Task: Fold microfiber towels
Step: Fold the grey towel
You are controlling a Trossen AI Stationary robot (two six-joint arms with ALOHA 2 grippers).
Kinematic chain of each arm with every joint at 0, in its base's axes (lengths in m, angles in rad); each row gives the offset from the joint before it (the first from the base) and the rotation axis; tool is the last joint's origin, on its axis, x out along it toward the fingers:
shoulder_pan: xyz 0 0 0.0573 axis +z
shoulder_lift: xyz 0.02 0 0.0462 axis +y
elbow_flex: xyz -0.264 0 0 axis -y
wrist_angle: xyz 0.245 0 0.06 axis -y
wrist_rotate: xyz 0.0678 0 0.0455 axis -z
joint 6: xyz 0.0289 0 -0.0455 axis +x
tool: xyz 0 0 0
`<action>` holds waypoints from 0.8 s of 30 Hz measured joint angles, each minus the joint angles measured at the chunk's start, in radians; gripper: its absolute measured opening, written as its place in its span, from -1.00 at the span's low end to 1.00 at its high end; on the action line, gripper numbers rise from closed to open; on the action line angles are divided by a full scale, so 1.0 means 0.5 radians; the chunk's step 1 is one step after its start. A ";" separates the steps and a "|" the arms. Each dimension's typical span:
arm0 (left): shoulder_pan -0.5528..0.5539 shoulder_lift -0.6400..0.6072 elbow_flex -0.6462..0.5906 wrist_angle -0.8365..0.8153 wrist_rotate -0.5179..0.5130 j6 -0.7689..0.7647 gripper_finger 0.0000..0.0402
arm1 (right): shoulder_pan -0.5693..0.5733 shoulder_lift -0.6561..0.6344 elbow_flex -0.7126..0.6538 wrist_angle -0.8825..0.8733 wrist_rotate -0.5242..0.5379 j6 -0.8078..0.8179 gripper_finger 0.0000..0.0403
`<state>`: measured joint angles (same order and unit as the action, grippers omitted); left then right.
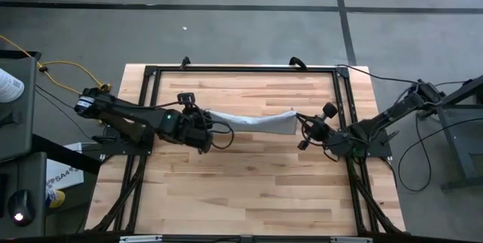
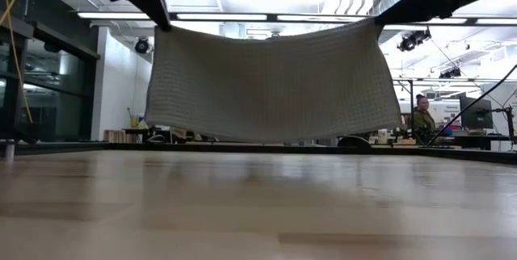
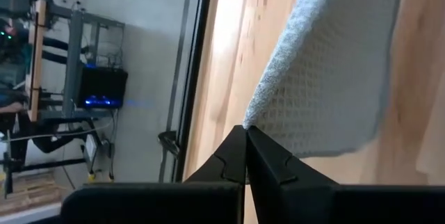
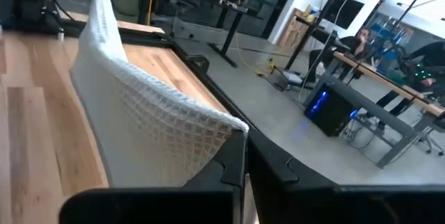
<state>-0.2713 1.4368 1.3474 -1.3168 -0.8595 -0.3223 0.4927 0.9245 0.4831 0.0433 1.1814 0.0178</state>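
Observation:
The light grey-blue microfiber towel point(image 1: 253, 122) hangs spread out between my two grippers above the middle of the wooden table point(image 1: 241, 190). In the low view the towel point(image 2: 271, 82) is a wide sheet whose bottom edge point(image 2: 271, 140) hangs clear of the tabletop. My left gripper point(image 1: 210, 116) is shut on its left top corner. My right gripper point(image 1: 296, 116) is shut on its right top corner. No tag shows. My left gripper pinches the towel's top corner point(image 3: 252, 115) between its two fingertips, coming at a slant from the table's left. The towel hangs below, clear of the table. My right gripper pinches the opposite top corner point(image 4: 233, 128) between its two fingertips, coming level from the table's right. The top edge point(image 2: 266, 38) sags a little between the grippers.
A black metal frame point(image 1: 151, 73) runs round the tabletop's edges. Bare wood lies near point(image 1: 241, 190) and far point(image 1: 241, 84) of the towel. A person point(image 2: 420, 119) sits at a desk in the room beyond the table.

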 joint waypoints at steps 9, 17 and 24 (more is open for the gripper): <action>-0.212 0.000 0.000 -0.179 0.091 -0.315 -1.00 | 0.164 0.001 0.000 -0.008 -0.007 0.130 -0.98; -0.434 0.000 0.000 -0.182 0.235 -0.506 -1.00 | 0.399 0.002 0.000 -0.018 -0.179 0.484 -0.98; -0.632 0.000 -0.003 -0.125 0.373 -0.691 -1.00 | 0.608 0.035 0.000 -0.021 -0.359 0.813 -0.98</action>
<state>-0.5875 1.4368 1.3460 -1.3794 -0.6729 -0.6677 0.7968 0.9422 0.4831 0.0329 1.0017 0.4242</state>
